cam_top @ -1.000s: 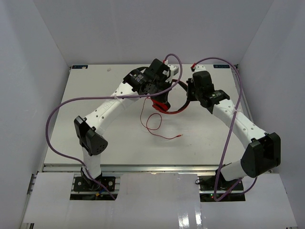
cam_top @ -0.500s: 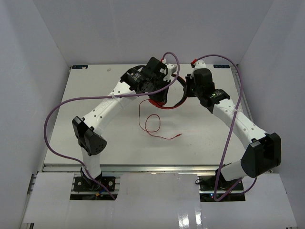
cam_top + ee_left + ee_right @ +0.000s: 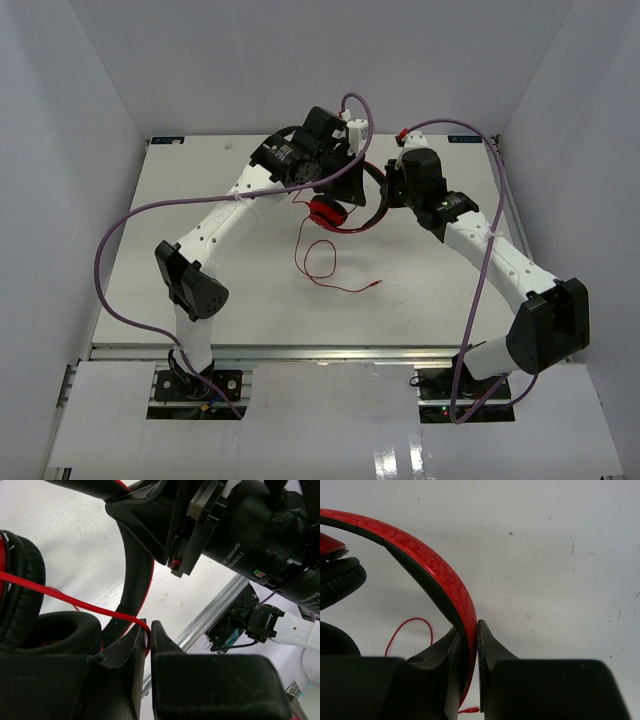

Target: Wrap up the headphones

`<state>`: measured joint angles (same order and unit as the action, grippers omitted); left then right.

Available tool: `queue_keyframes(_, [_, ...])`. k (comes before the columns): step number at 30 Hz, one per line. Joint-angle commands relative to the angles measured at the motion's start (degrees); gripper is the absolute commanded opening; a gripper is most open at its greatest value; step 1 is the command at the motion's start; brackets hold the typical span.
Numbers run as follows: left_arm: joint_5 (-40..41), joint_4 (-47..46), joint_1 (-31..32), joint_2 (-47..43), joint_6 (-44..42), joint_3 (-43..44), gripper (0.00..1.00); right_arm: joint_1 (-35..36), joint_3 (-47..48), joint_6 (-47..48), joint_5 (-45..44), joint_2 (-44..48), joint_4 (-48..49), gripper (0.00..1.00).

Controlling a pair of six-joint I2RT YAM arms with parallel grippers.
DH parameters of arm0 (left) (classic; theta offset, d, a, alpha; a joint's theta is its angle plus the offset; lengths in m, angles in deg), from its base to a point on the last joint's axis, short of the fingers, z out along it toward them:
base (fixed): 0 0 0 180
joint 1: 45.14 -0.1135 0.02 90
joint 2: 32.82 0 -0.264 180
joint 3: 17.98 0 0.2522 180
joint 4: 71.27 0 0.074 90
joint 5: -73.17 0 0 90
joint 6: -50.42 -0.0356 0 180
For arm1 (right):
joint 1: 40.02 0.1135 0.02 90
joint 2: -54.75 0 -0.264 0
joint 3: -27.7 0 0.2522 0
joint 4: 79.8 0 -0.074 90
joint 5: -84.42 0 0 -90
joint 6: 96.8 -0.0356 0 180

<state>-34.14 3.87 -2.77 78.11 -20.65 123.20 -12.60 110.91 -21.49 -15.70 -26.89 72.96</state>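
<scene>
At the far middle of the white table [image 3: 420, 300], two robot arms hold the red headphones [image 3: 327, 213] between them. The right gripper [image 3: 471, 626] has its fingers pressed together on the red headband [image 3: 435, 570], whose black inner edge faces the left finger. The left gripper [image 3: 148, 626], just to the left, pinches the thin red cord [image 3: 60, 596] between nearly closed fingertips, beside a black ear cushion [image 3: 55, 630]. The cord's loose length loops nearer the arm bases, its tip trailing right.

White table [image 3: 180, 180] w/ loose red cord [image 3: 349, 290] looped on it (plug end trailing right).
</scene>
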Motion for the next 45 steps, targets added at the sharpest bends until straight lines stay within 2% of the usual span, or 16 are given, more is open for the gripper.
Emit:
queue_keyframes(1, [10.98,2.88,-1.02,-5.12,-2.98,0.17,0.2,0.17,-0.31,-0.27,-2.67,3.73,7.52,0.08])
queue_keyframes(3, [15.71,4.08,-1.57,-6.94,-4.13,-1.07,0.2,0.17,-0.72,-0.16,-3.05,3.71,7.94,0.08])
queue_keyframes(11, [35.9,6.26,-1.59,-7.66,-8.46,-3.55,0.09,0.25,-0.99,-0.33,-2.81,3.06,8.11,0.08])
queue_keyframes(17, [38.67,4.33,-0.86,-8.01,-13.28,-2.07,0.08,0.17,-1.36,0.12,-3.21,2.87,8.22,0.08])
queue_keyframes(19, [37.78,4.19,-0.3,-8.62,-13.79,-2.48,0.08,0.17,-1.36,0.25,-3.61,2.54,8.29,0.08])
queue_keyframes(28, [13.97,3.05,0.08,-12.19,-4.56,-7.97,0.08,0.26,0.29,-0.85,-4.13,0.64,7.71,0.08])
queue_keyframes(30, [11.36,1.82,0.07,-12.8,-3.65,-9.03,0.08,0.4,1.32,-1.5,-4.12,0.12,7.3,0.08])
queue_keyframes(38, [9.2,-2.0,0.08,-12.18,-0.85,-10.23,0.11,1.11,4.69,-3.12,-2.6,-1.42,6.37,0.08])
queue_keyframes(45, [11.28,-3.47,-1.04,-8.18,0.47,-7.03,0.12,1.99,1.25,-3.44,-1.25,1.29,6.98,0.08])
